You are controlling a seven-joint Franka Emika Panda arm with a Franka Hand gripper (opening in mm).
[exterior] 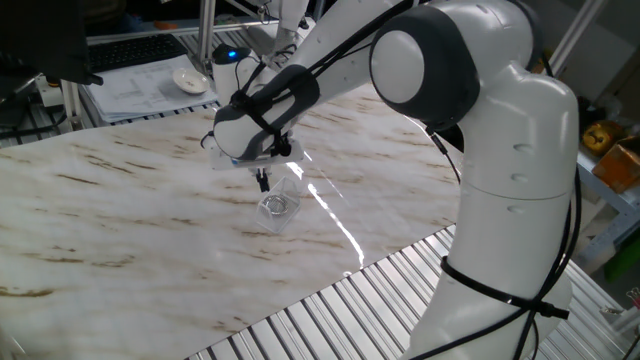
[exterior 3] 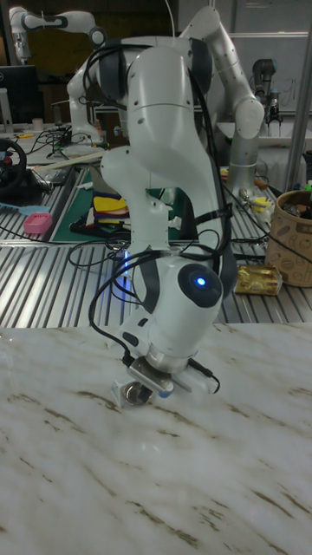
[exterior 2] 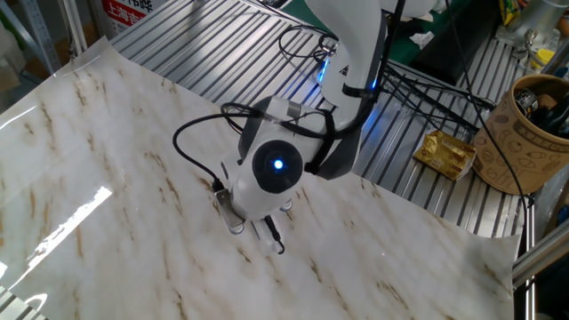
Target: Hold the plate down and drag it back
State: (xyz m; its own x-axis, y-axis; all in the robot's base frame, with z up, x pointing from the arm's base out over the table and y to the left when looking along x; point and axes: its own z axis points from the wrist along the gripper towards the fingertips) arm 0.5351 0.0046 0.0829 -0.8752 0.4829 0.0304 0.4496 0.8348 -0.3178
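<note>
Marble-patterned surface (exterior: pixel 120 210) carries the plate (exterior: pixel 279 206), a tiny ringed disc on a clear plastic piece (exterior: pixel 284 200). Just above the plate hangs the hand (exterior: pixel 263 180), poised to press down; its fingers are closed, and it grips nothing.

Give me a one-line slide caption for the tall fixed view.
Franka end effector poised low over the marble-patterned table, ahead of the plate drag.

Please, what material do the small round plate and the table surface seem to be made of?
The plate looks like clear plastic or glass, possibly with a metal ring: it is see-through with a shiny raised rim, so I cannot tell which. It lies on a clear rectangular piece, probably plastic. The table surface looks like a glossy marble-print sheet: brown veins, a bright reflection, and an edge that lies over metal slats.
</note>
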